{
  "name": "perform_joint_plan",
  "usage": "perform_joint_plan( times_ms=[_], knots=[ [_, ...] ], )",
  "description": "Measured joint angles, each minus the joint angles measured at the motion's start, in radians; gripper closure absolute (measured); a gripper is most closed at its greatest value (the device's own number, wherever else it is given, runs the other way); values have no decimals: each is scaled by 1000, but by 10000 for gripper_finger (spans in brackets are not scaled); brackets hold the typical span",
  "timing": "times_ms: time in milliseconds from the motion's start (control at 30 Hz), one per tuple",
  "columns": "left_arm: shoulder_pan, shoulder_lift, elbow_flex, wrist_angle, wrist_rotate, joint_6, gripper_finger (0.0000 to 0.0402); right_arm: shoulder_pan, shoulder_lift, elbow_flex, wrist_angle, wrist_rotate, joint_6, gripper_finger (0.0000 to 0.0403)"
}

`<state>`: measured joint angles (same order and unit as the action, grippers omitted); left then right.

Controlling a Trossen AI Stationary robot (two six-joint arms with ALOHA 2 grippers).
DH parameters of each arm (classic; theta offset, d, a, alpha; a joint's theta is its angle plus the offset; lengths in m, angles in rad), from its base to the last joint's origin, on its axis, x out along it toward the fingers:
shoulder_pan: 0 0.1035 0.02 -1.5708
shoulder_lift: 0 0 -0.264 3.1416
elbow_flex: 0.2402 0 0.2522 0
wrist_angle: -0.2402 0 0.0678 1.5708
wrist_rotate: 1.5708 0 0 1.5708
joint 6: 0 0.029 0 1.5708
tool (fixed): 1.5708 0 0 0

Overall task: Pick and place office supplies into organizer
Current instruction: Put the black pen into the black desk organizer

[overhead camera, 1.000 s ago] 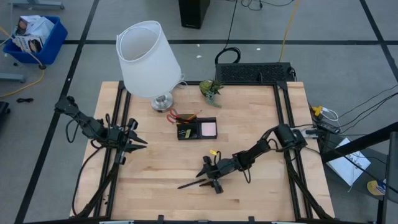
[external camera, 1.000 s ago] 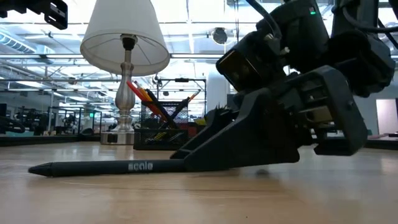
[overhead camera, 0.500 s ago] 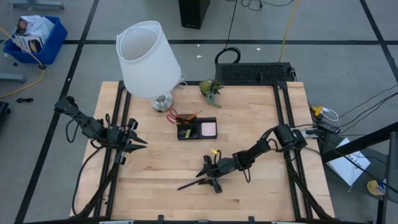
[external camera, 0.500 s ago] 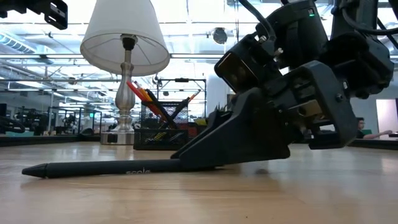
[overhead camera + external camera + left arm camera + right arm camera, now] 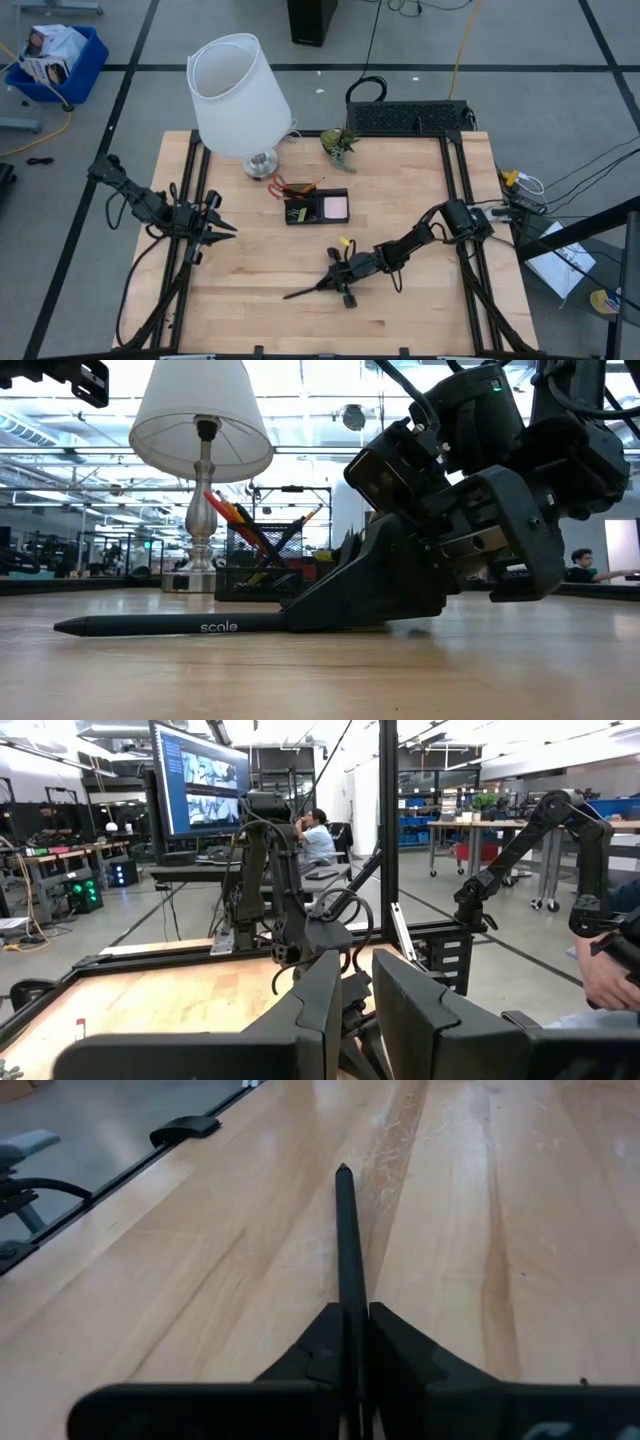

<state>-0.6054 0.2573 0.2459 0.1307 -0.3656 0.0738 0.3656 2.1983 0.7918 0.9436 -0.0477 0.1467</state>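
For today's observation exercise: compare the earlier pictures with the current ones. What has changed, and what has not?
The right gripper has shut on the pen, whose free end swung slightly on the table. The left gripper, lamp and organizer stayed put.
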Motion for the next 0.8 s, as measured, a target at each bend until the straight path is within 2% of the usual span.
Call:
perform_joint_plan(
  times_ms=[200,300,467,700,800],
  knots=[
    [0,0,0,0,0,0,334,0,-1,0,33,-10,26,373],
    [0,0,0,0,0,0,334,2,-42,-1,17,-22,39,363],
    [0,0,0,0,0,0,334,-2,-157,-4,-75,-26,36,373],
    [0,0,0,-1,0,0,334,-6,-374,0,-343,181,-70,367],
    [0,0,0,0,0,0,334,-25,-464,-2,-465,227,-102,367]
  ],
)
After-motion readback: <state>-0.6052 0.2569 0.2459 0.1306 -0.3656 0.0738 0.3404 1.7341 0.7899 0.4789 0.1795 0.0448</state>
